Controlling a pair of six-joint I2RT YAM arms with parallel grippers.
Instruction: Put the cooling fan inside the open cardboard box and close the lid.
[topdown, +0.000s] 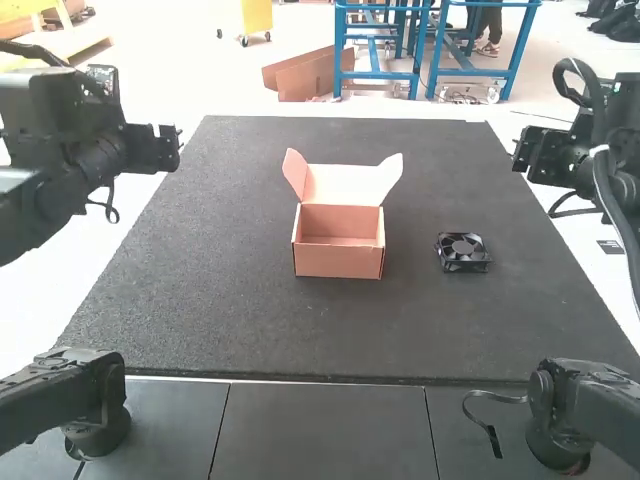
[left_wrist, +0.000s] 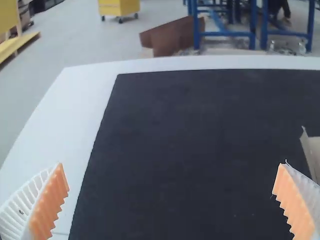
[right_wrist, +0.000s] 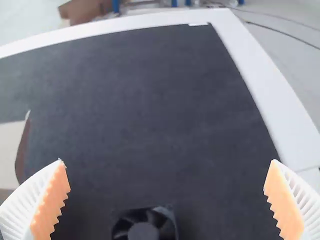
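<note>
While the cooling fan (topdown: 463, 251) lies near the cardboard box (topdown: 338, 240), left hand (left_wrist: 170, 175) and right hand (right_wrist: 167, 165) gape empty.

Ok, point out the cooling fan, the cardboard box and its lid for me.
cooling fan (topdown: 463, 251), high view, on its hub.
cardboard box (topdown: 338, 260), high view, on its front wall.
lid (topdown: 345, 185), high view, on the raised flap's inner face.

The left arm (topdown: 60, 165) and right arm (topdown: 585, 155) are matte black, with bulky rounded joints, looping black cables (topdown: 600, 190) and round black bases (topdown: 95, 425). The left gripper (left_wrist: 171, 163) and right gripper (right_wrist: 167, 161) carry white ribbed fingers (left_wrist: 17, 215) faced with orange sawtooth pads (left_wrist: 50, 202).
</note>
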